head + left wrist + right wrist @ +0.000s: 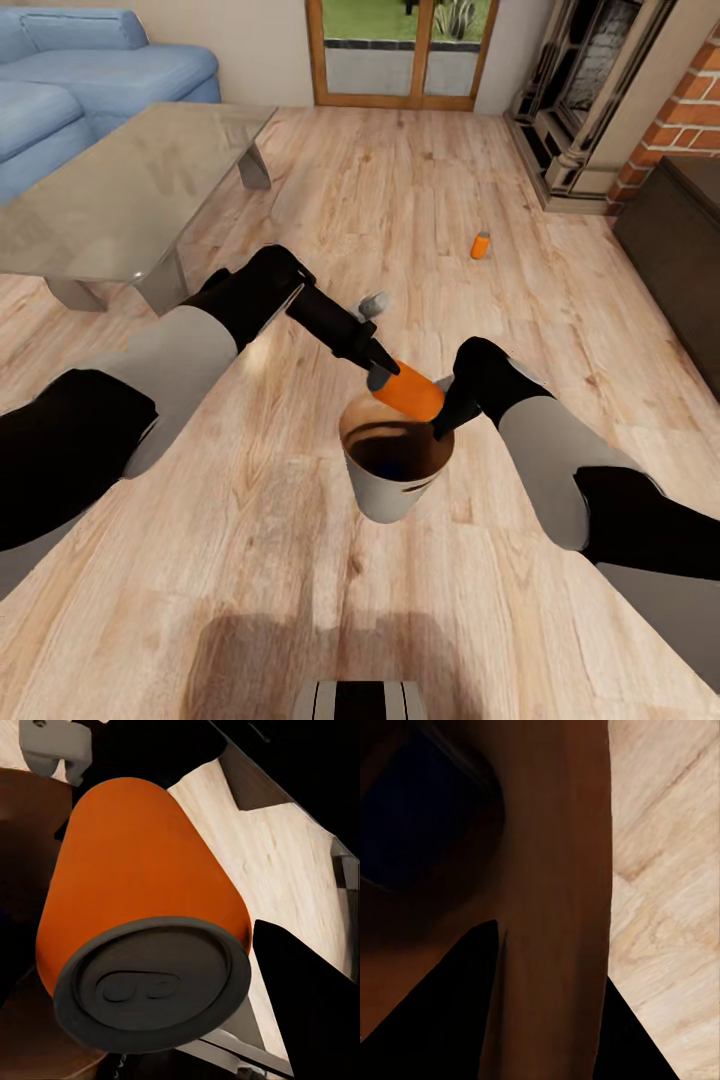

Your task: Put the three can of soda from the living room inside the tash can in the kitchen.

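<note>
Living room floor (300, 560) is carrying everything. Right hand (442, 425) is pinching the trash can (395, 495) rim, holding it up as a catcher. Left hand (380, 372) is clamping an orange can (408, 390) over the opening, likely to drop it. Second orange can (481, 245) is lying farther off.

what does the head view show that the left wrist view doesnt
Head view alone: the second orange can lying on the wood floor farther off, the glass coffee table, the blue sofa, the brick fireplace, both arms, and the right gripper at the rim of the bin.

Left wrist view alone: the held can's dark end cap with its tab, close up.

Both: the orange can in the left gripper, the bin's brown interior and the floor.
</note>
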{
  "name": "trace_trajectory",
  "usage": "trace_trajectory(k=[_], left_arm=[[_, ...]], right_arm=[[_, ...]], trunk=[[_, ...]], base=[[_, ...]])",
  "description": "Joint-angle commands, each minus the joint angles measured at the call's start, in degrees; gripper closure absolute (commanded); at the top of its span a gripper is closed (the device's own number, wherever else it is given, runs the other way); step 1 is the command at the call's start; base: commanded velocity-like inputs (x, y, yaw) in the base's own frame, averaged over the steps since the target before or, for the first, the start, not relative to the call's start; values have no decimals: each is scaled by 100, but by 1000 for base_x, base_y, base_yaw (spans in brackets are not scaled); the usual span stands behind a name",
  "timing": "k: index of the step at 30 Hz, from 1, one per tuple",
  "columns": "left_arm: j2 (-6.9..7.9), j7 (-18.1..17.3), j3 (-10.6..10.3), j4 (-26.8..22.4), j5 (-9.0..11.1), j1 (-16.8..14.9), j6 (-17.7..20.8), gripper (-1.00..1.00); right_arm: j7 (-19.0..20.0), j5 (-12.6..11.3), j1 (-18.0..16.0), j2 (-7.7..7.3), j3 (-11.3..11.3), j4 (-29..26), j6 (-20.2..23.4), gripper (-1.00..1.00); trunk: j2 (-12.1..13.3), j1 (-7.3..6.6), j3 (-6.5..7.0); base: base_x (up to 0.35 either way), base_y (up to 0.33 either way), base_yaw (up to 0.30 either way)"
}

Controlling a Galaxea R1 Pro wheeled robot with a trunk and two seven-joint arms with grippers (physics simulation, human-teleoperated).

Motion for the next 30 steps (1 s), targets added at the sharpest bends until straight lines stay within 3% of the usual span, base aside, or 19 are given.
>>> trace_trajectory(k=[1, 3, 12, 15, 17, 20, 27, 30], left_arm=[[0, 7, 3, -34, 3, 48, 0, 100], [5, 75, 2, -155, -2, 195, 0, 100], [33, 489, -58, -284, 1, 583, 0, 100], [49, 508, -312, -303, -3, 620, 0, 100], [59, 518, -651, -308, -4, 635, 0, 100], [62, 533, -821, -311, -5, 641, 0, 100], [67, 548, -1005, -313, -10, 645, 0, 100], [68, 541, -1280, -312, -8, 645, 0, 100]], right_arm=[[-9, -54, -2, 30, -17, 1, 39, 100], [-89, -50, -2, 115, -37, 1, 39, 100], [-183, -49, -2, 174, -62, 1, 39, 100], [-186, -51, -2, 174, -63, 1, 39, 100], [-189, -50, -2, 177, -63, 1, 39, 100], [-190, -50, -2, 185, -62, 1, 39, 100], [-189, -49, -2, 205, -71, 1, 39, 100], [-194, -49, -2, 201, -123, 1, 39, 100]], trunk=[[0, -1, 1], [0, -1, 1], [0, -1, 1], [0, -1, 1], [0, -1, 1], [0, -1, 1], [0, -1, 1], [0, -1, 1]], base=[[0, 0, 0], [0, 0, 0], [0, 0, 0], [0, 0, 0], [0, 0, 0], [0, 0, 0], [0, 0, 0], [0, 0, 0]])
